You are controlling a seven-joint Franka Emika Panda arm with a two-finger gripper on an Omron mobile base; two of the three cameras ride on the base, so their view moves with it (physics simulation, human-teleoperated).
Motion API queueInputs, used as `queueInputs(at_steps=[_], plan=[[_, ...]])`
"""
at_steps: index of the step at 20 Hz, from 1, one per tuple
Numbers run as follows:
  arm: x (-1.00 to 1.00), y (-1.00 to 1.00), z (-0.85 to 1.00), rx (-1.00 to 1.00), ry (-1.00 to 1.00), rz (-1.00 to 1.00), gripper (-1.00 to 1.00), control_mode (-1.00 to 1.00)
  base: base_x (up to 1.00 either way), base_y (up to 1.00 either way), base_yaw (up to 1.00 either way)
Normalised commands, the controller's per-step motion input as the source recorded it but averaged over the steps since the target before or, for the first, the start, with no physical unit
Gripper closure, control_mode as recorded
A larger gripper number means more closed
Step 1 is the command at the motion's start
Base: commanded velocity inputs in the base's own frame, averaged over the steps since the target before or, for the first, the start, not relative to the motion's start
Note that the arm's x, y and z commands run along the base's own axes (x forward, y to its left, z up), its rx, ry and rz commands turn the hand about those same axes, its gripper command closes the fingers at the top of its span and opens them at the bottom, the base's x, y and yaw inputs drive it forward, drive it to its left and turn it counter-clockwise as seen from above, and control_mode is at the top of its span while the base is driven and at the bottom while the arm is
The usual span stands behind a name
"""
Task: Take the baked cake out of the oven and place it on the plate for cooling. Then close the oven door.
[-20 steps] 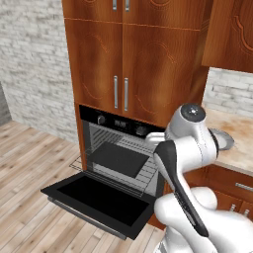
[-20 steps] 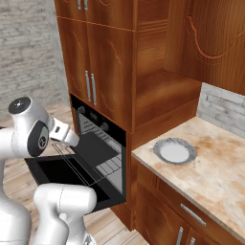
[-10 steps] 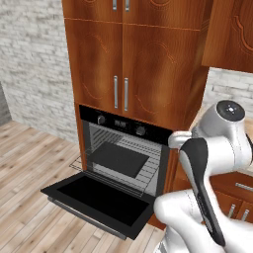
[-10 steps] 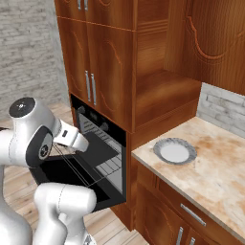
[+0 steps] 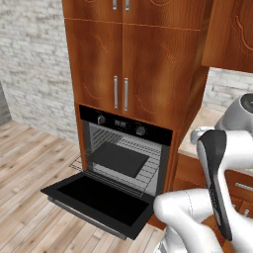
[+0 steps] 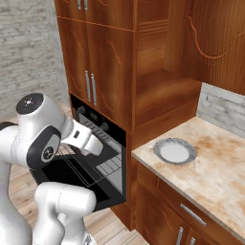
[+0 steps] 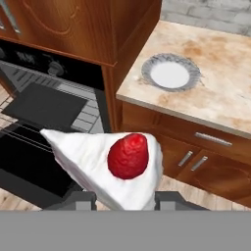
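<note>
The baked cake (image 7: 112,164), a white wedge with a red strawberry on top, sits between my fingertips, and my gripper (image 7: 122,198) is shut on it. It hangs in front of the cabinet corner, between the oven (image 7: 49,73) and the counter. The plate (image 7: 170,72) lies bare on the counter, up and to the right of the cake. In the right base view my hand (image 6: 90,142) is in front of the oven (image 6: 103,158), left of the plate (image 6: 175,151). The oven door (image 5: 99,200) hangs open, folded down flat.
A dark tray (image 5: 118,159) rests on the wire rack inside the oven. The marbled counter (image 6: 215,172) stretches right of the plate, with wooden drawers (image 7: 206,147) below it. Tall wooden cabinets (image 5: 123,64) stand above the oven.
My arm has swung to the right, away from the oven cavity and toward the counter, carrying the cake. The oven door and plate have stayed put.
</note>
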Motion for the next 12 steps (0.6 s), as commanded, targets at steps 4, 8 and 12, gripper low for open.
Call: queueInputs(at_steps=[4,8,12], plan=[[0.00,-0.48,0.01,-0.12,0.00,-0.06,1.00,-1.00,0.00,0.00,0.00],[0.06,-0.41,-0.06,-0.12,-0.03,-0.01,1.00,-1.00,0.00,0.00,0.00],[0.14,-0.39,-0.13,-0.05,-0.07,0.00,1.00,-1.00,0.00,0.00,0.00]])
